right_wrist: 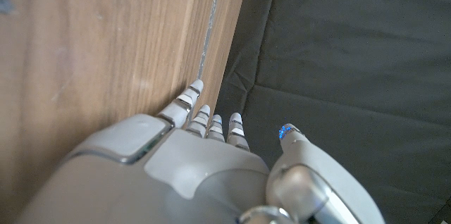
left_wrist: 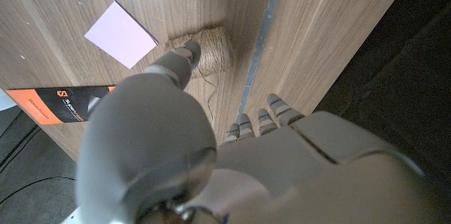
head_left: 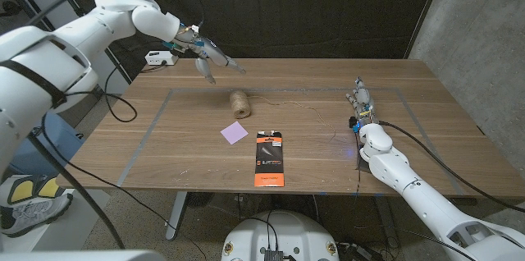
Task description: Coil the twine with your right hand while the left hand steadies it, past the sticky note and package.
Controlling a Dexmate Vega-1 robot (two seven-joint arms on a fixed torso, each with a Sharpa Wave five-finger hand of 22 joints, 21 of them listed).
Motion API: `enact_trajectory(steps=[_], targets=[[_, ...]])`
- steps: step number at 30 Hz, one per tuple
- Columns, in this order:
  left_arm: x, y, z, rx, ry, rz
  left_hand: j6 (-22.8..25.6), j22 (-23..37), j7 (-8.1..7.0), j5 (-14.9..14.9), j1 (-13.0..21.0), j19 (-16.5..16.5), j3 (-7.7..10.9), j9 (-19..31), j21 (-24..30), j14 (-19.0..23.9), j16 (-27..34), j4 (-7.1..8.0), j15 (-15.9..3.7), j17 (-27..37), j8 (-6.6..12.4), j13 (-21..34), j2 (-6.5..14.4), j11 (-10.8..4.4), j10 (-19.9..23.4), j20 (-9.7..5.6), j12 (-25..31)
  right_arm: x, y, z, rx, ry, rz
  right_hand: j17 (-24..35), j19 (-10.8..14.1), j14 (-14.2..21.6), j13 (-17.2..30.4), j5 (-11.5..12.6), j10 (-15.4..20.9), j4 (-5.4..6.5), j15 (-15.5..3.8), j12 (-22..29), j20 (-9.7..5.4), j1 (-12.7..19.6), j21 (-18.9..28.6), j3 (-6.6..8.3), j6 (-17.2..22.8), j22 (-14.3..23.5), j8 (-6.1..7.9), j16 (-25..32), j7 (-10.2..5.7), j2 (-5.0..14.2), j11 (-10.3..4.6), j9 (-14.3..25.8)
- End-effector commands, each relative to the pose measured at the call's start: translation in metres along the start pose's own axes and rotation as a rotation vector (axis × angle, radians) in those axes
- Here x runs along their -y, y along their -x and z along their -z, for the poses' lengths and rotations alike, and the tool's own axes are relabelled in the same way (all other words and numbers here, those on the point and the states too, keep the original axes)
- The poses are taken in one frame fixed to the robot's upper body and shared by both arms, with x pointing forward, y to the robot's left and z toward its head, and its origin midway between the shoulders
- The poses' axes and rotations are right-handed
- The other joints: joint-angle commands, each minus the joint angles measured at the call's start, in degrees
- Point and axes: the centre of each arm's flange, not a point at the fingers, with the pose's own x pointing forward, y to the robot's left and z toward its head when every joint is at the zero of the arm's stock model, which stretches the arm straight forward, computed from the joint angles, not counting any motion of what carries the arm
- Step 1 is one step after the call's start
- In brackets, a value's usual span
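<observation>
Twine spool (head_left: 239, 103) at table centre, loose strand trailing toward 3 o'clock. At its 6 o'clock: lilac sticky note (head_left: 234, 132), then black-and-orange package (head_left: 269, 158), lettering illegible. Left hand (head_left: 210, 56) hovers at 11 o'clock, fingers spread, empty. Right hand (head_left: 359, 103) at 3 o'clock, fingers extended, empty. Wooden table (head_left: 148, 142); dark curtain behind.

The wooden table (head_left: 164, 142) carries a twine spool (head_left: 239, 103) near its centre, a loose strand trailing toward three o'clock. A purple sticky note (head_left: 234, 133) lies just at the spool's six o'clock. An orange-and-black package (head_left: 269, 158) lies at the note's four o'clock.
</observation>
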Motion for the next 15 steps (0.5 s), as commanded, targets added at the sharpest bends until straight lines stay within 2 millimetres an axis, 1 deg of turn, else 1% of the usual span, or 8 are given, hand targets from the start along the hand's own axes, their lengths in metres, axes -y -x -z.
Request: enact_trajectory(steps=[1,6,8,15], targets=[[0.0012,-0.0112,0.0023,0.001,-0.073,0.046,-1.74,0.27,0.39,-0.26,0.52,-0.78,-0.42,0.32,-0.11,-0.98,-0.06,0.12,0.35,0.36,0.04,0.63,0.43,0.38,-1.21,0.31,0.53,0.003,0.0002,0.0033,-0.007,-0.003,0.021,0.23,-0.46,-0.74,0.09,0.03,-0.59,0.03,-0.12,0.06,-0.02,0.18,0.07,0.64,-0.43,0.12,-0.23,-0.02,0.01,-0.02,-0.09,0.34],[0.0019,-0.0158,0.0023,0.007,-0.093,0.053,-2.35,0.28,0.8,-0.32,0.61,-1.1,-0.63,0.44,-0.07,-1.34,0.03,0.21,0.64,0.49,0.13,1.06,0.72,0.81,-1.66,0.43,0.84,0.0045,-0.0009,0.003,-0.006,-0.002,0.028,0.25,-0.52,-0.95,0.1,-0.01,-0.98,0.03,-0.11,0.03,-0.02,0.14,0.1,0.7,-0.89,0.13,-0.29,-0.02,0.07,-0.04,0.16,0.35],[0.0024,-0.017,0.0022,0.009,-0.095,0.05,-2.56,0.29,0.55,-0.34,0.63,-1.26,-0.7,0.49,-0.08,-1.39,0.11,0.27,0.71,0.55,0.16,1.23,0.87,0.85,-1.84,0.41,0.96,0.005,-0.0014,0.0029,-0.006,-0.001,0.029,0.26,-0.63,-1.14,0.11,-0.03,-1.15,0.04,-0.07,0.03,0.01,0.11,0.08,0.72,-1.17,0.13,-0.33,-0.05,0.13,-0.06,0.22,0.35],[0.0056,-0.0198,0.0,0.016,-0.122,0.038,-3.03,0.31,0.6,-0.41,0.63,-1.43,-0.91,0.61,-0.01,-1.67,0.19,0.37,0.87,0.67,0.25,1.63,1.11,0.92,-2.11,0.61,1.3,0.0053,-0.0021,0.0042,-0.005,-0.004,0.036,0.29,-0.91,-1.71,0.12,-0.09,-1.64,0.04,0.12,0.04,0.12,0.04,0.06,0.8,-1.76,0.13,-0.35,-0.13,0.16,-0.09,0.38,0.36]])
